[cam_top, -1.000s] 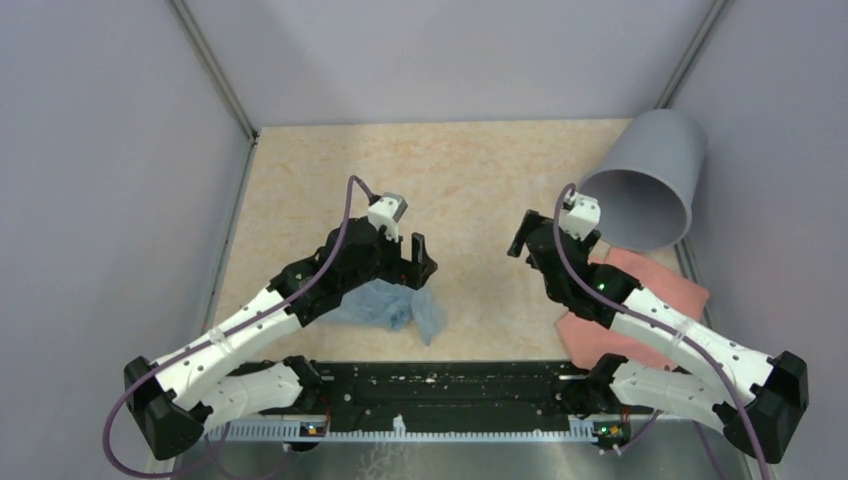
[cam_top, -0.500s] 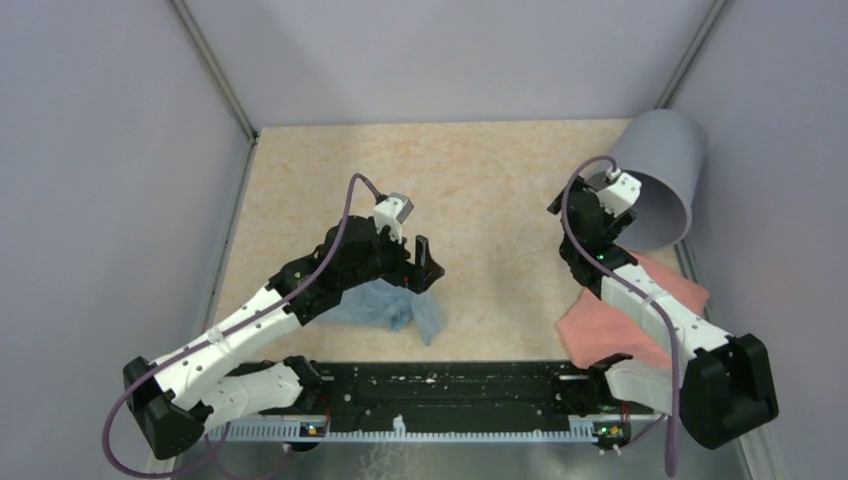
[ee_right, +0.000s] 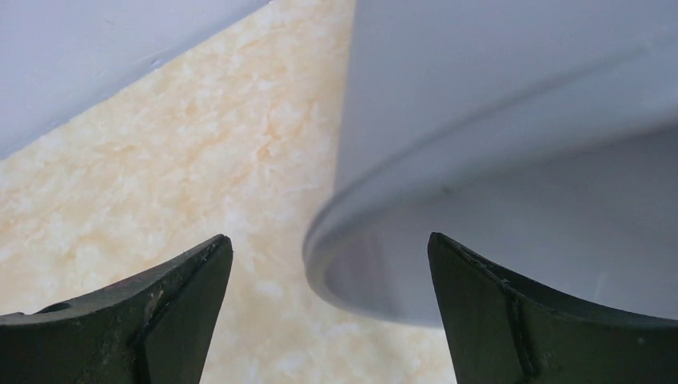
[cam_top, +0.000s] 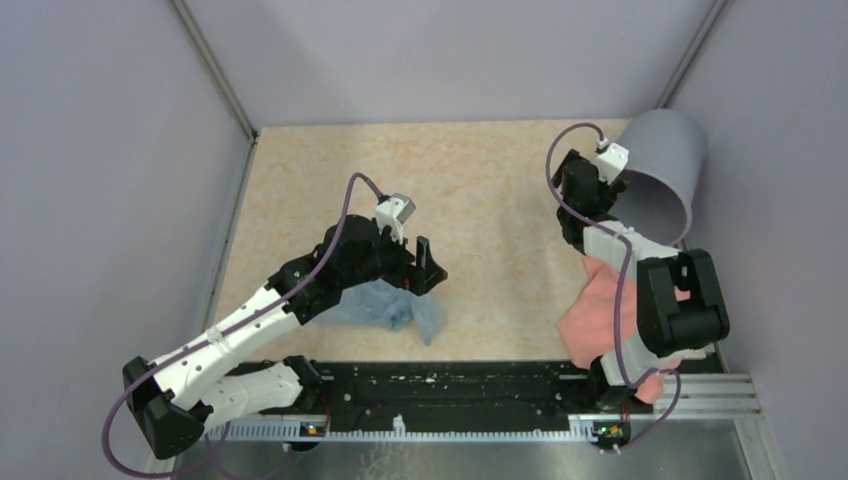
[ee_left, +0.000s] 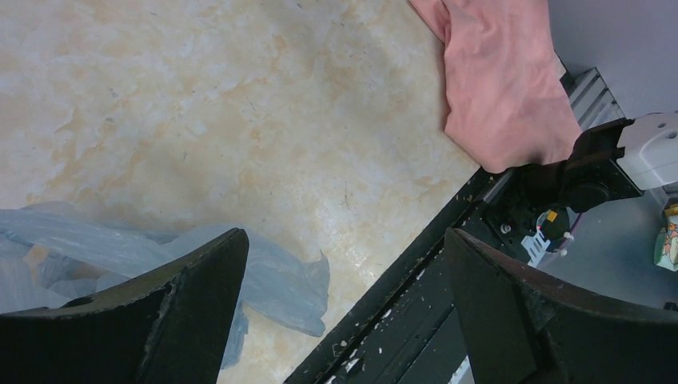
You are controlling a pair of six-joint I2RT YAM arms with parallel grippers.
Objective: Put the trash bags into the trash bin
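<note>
A beige marbled counter (cam_top: 480, 170), walled in by pale grey panels, is being viewed from above, with two white and black robot arms reaching in from the lower edge of the frame.

The trash bin (cam_top: 665, 165), a plain grey round bucket, is being shown in the upper right corner of the counter. It is tipped over, with its open mouth turned toward the lower left of the frame.

A salmon-pink cloth (cam_top: 600, 300) is being shown crumpled at the lower right of the counter, below the bin. It is partly covered by the right arm.

The trash bag (cam_top: 385, 305), thin, pale blue and crinkled, is lying flat at the lower centre-left of the counter. It is well apart from the bin and partly hidden under the left arm.

The left tool (cam_top: 428, 268) is being held wide open just above the bag's right edge, and nothing is being gripped. In the left wrist view, the bag (ee_left: 104, 244) is being seen at the lower left beside one finger, and the cloth (ee_left: 504, 88) at the upper right.

The right tool (cam_top: 578, 172) is also being held wide open, just left of the bin's mouth. In the right wrist view, the bin's rim (ee_right: 520, 96) is being framed between the spread fingers (ee_right: 176, 304). Whether it is being touched cannot be told.
</note>
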